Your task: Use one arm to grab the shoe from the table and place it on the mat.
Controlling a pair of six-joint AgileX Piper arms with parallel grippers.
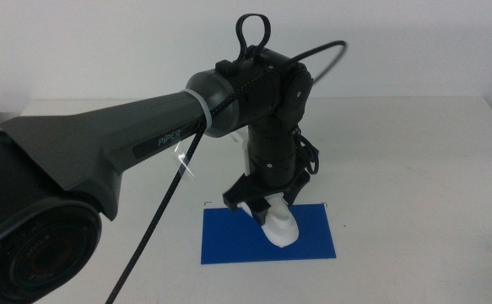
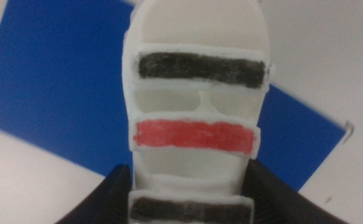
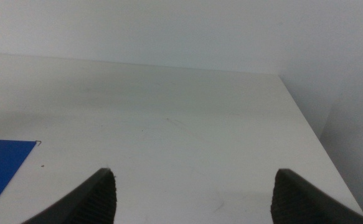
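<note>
Blocking much of the middle view, the left arm (image 1: 144, 143) is reaching in from the left side, its thick grey body covering a large part of the table (image 1: 414, 152) behind it. A black cable (image 1: 165, 219) is looping down across the arm and running out of the bottom edge. The left gripper (image 1: 265, 201) is hanging over the blue mat (image 1: 229, 241), and its wrist is hiding the upper part of the shoe (image 1: 278, 228); only the white lower end is showing, over the middle of the mat, and contact with the mat is hard to judge.

The left wrist view is filling in the rest. The shoe (image 2: 197, 124) is sitting between the two dark jaws, which are pressing against its sides near the strap closest to the camera, so the gripper is clamping the shoe. Two black straps and one red strap are crossing the white upper; the nearest black strap is being cut off by the picture's edge. The mat (image 2: 56, 93) is lying beneath the shoe, with a corner (image 2: 340, 130) showing on the far side. The far tip of the shoe is running out of frame.

The right gripper (image 3: 193, 193) is waiting out of the middle view, jaws spread wide over bare table (image 3: 187, 112), with one corner of the mat (image 3: 4, 162) just showing.
</note>
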